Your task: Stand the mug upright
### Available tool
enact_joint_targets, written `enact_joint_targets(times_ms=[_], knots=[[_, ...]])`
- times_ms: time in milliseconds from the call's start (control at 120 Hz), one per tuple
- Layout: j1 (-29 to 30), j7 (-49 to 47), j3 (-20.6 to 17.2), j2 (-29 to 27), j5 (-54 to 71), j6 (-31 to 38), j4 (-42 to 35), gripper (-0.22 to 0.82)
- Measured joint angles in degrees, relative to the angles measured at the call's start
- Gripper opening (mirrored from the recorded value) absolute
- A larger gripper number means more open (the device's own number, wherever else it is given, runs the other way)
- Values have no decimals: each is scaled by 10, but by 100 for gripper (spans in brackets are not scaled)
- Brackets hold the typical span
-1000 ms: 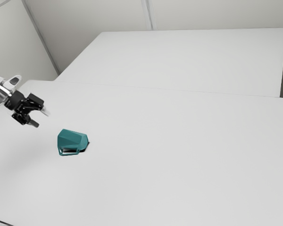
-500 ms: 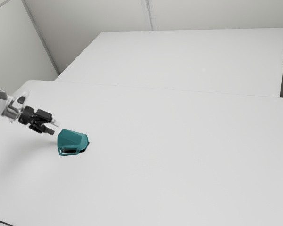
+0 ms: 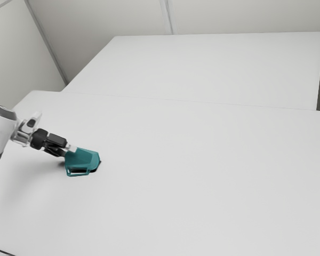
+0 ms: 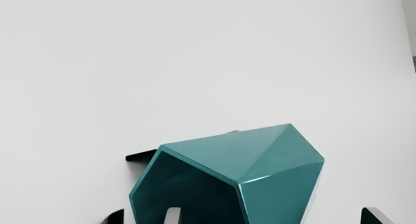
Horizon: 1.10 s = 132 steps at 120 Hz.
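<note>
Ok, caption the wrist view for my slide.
Teal mug on its side, one fingertip of the open hand at its mouth, the other outside.

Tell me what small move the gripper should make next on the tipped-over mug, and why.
I'd probably ease the open gripper slightly forward before closing: the mug lies on its side, one fingertip shows against its dark mouth, and the other stands beyond its outer wall, so they look set to straddle that wall.

Exterior view: from beside the arm (image 3: 1, 133), well back, we look slantwise down across the table (image 3: 202, 176).
Wrist view: from the arm's end, we face the open mug (image 4: 276, 191) close up.
Shared: mug, part of the table.
</note>
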Motion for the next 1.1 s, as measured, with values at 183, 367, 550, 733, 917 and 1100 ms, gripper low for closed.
enact_joint_targets(times_ms=[183, 367, 550, 733, 917, 1100], knots=[[-4, 20, -11, -1, -5, 4, -1, 51], [-8, 20, -11, -3, 1, 5, 0, 13], [-18, 13, -11, -32, 10, 7, 3, -7], [-56, -5, -11, -66, 37, 11, 4, -14], [-95, -33, -12, -96, 90, 34, 2, -17], [-127, -60, -35, -133, 186, 76, -3, -18]])
